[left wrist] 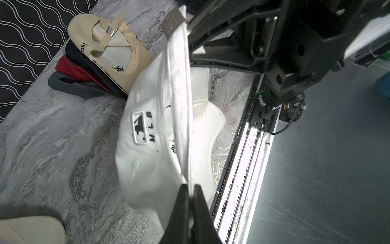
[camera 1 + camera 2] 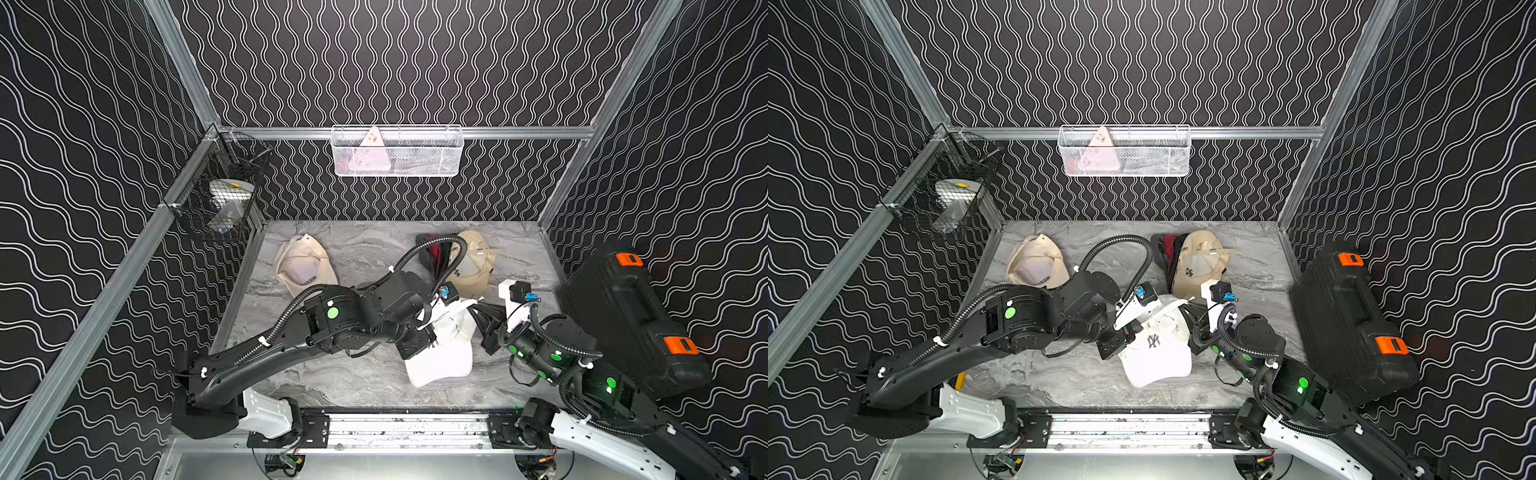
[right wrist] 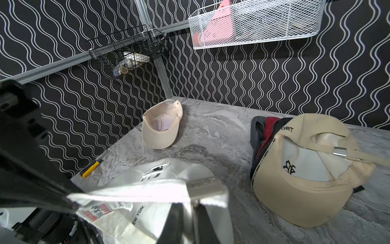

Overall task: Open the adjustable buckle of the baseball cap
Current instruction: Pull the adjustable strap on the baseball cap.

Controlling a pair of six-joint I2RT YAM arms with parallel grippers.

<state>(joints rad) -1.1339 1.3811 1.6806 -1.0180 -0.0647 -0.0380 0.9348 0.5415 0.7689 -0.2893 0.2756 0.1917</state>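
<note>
The white baseball cap [image 2: 446, 357] [image 2: 1158, 357] is held up above the middle front of the table, with both arms meeting over its back. In the left wrist view its white strap [image 1: 181, 101] runs taut from my left gripper [image 1: 191, 187], shut on one end, up to the metal buckle [image 1: 174, 20]. In the right wrist view my right gripper [image 3: 195, 208] is shut on the strap just under the silvery buckle [image 3: 203, 186]. The cap's "MLB" patch [image 1: 140, 127] faces the left wrist camera. In both top views the arms hide the buckle.
A beige cap [image 2: 303, 266] lies upside down at the back left. A stack of caps topped by a beige one [image 2: 471, 262] sits at the back right. A black case [image 2: 631, 320] leans on the right wall. Two wire baskets [image 2: 397, 151] [image 2: 224, 195] hang on the walls. A yellow-handled tool [image 3: 90, 169] lies by the left wall.
</note>
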